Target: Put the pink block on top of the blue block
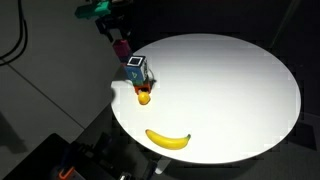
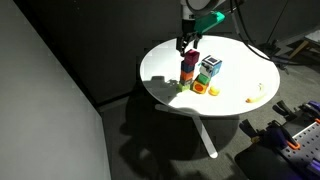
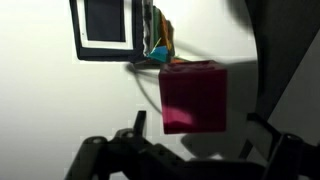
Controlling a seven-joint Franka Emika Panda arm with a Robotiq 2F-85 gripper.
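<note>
Hovering gripper [image 3: 196, 128] has fingers spread wide, gripping nothing — pink block [image 3: 193, 95] sits between them toward 12 o'clock, untouched; blue block hidden, likely beneath — retreat straight off it.

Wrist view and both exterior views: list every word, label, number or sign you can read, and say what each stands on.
No text can be read in any view.
White-and-blue box: it carries a white-bordered panel, but no letters are legible in the wrist view; in both exterior views its label is too small to read.
Pink block: plain faces, no marking visible.
</note>
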